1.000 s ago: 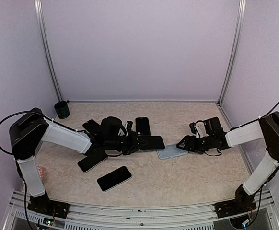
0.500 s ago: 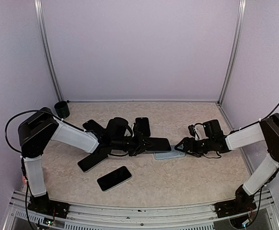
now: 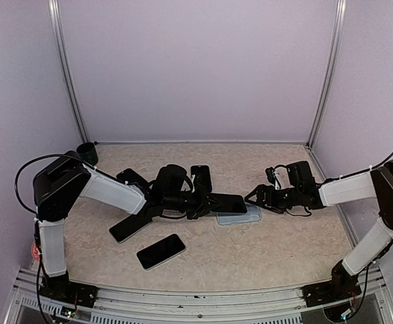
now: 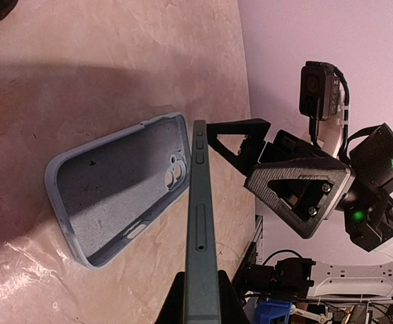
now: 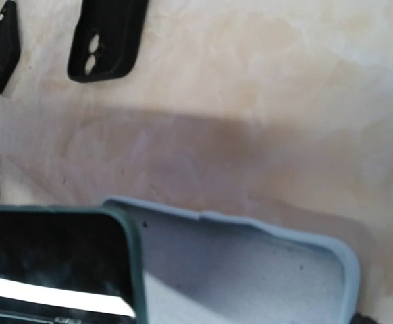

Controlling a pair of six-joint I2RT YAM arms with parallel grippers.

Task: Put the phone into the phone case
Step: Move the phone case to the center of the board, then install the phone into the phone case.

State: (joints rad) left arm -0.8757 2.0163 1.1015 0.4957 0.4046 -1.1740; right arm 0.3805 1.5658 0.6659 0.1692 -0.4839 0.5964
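Left gripper (image 3: 204, 201): fingers clenched on the near end of the slim dark green phone (image 4: 200, 229), which was held out to the right at mid-table. In the left wrist view the phone showed edge-on, side buttons visible.

Light blue soft phone case (image 3: 240, 217): lay flat on the beige mottled table (image 3: 271, 253), open side up, right of centre and between the two grippers. Its camera cut-out end pointed toward the right arm.

Phone vs case: from above, the phone's free end overlapped the case's far left part. The right wrist view put the phone's corner (image 5: 55, 263) just in front of the case's hollow (image 5: 250, 270). Contact between them: cannot tell. The phone was not seated in the case.

Right gripper (image 3: 254, 197): fingers spread apart, grasping nothing, just beside the far right corner of the case and near the phone's free end.

Also on the table:
- a black phone (image 3: 161, 251) lying flat, near and left
- a black phone case (image 3: 200, 177) on the far side of the left gripper
- a dark round cup (image 3: 86, 152) in the far left corner
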